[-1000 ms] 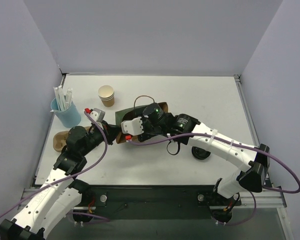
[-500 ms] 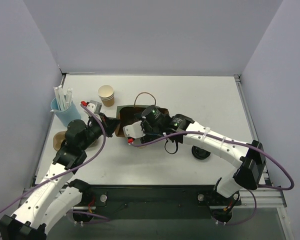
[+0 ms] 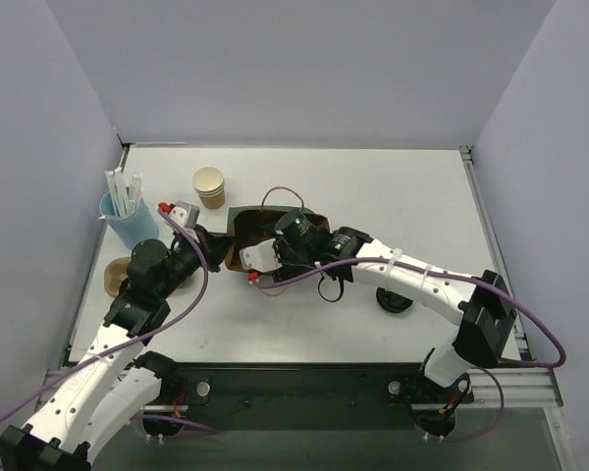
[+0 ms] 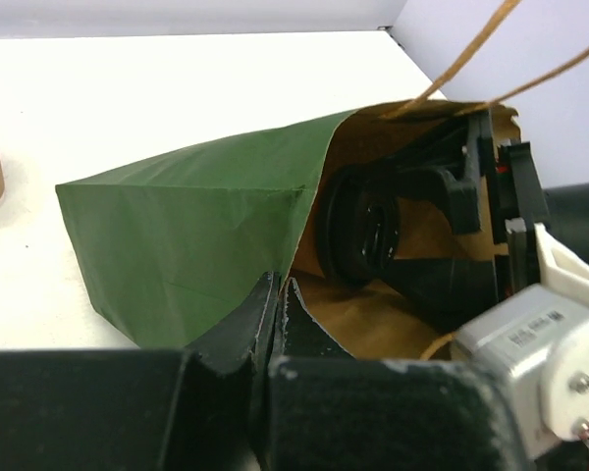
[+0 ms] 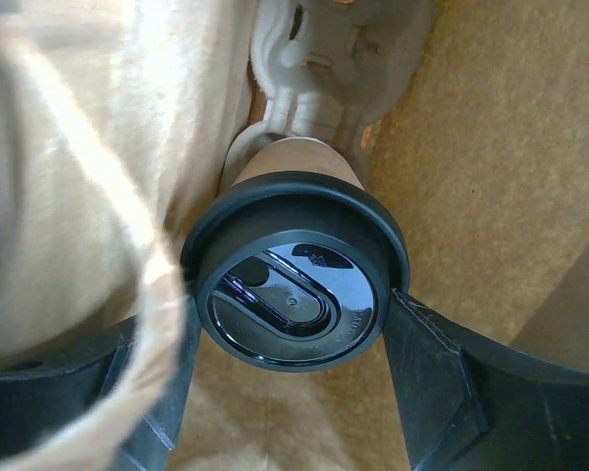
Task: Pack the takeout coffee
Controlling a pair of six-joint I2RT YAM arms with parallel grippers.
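Inside the green bag (image 4: 196, 231): the takeout coffee (image 5: 293, 285), its black lid facing the right wrist camera and its kraft body running toward the top of that view, brown lining all round.
Right gripper (image 5: 294, 319): reached into the bag's mouth, jaws spread wide and clamped on the cup, one finger (image 5: 432, 383) against each side at the lid rim.
Left gripper (image 4: 280, 314): bottom centre of the left wrist view, pinched fully together on the bag's mouth edge.
Bag: upright at the centre of the top view, between the arms.
Lidless cup (image 3: 209, 185): upright, upper left, near the bag.
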